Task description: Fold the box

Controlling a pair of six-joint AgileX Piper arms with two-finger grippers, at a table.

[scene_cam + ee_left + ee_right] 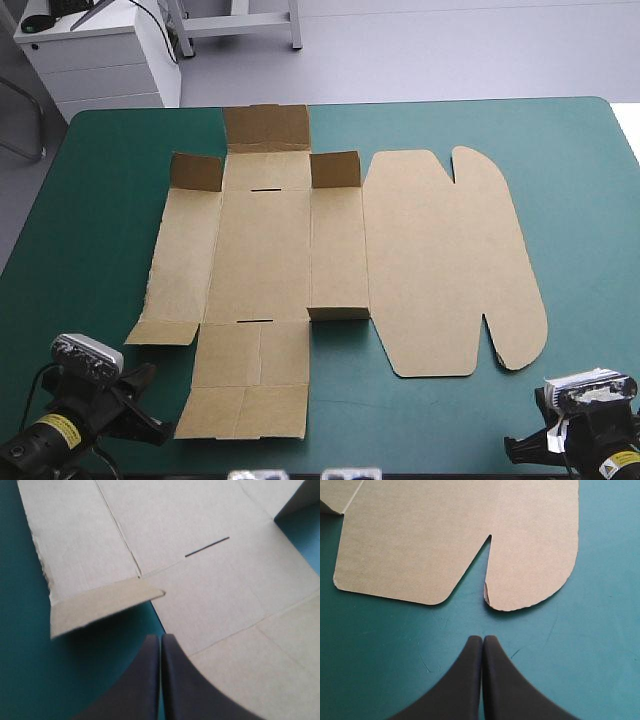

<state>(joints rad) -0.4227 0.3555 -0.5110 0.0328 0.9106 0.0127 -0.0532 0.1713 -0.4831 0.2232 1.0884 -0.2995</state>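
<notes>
— Where do we find the box [262,250]?

— We see it in the middle of the table [580,200]. It is a cut sheet of brown board, spread almost flat on the teal-green cover and reaching from close to the far edge to close to the near edge.

— How does it look to us?

— Mostly unfolded. The far flap [267,127] stands up, and so do the two small tabs [196,172] on either side of it. We count two thin slots [265,188] in the middle panel, one far and one near. The lid panel [450,260] lies flat toward the table's right edge, with rounded corners and a narrow notch [487,555] cut in at each end. On the left, the near tab [105,605] lifts a little and casts a shadow on the cover.

— And the grippers?

— We find the left gripper [161,639] at the near left corner of the table. Its black fingers are pressed together into one point, at the board's edge just beside the lifted tab. The right gripper [482,640] is at the near right corner, fingers likewise together, over bare cover and just short of the lid's near rounded corner. We see neither one holding the board.
</notes>
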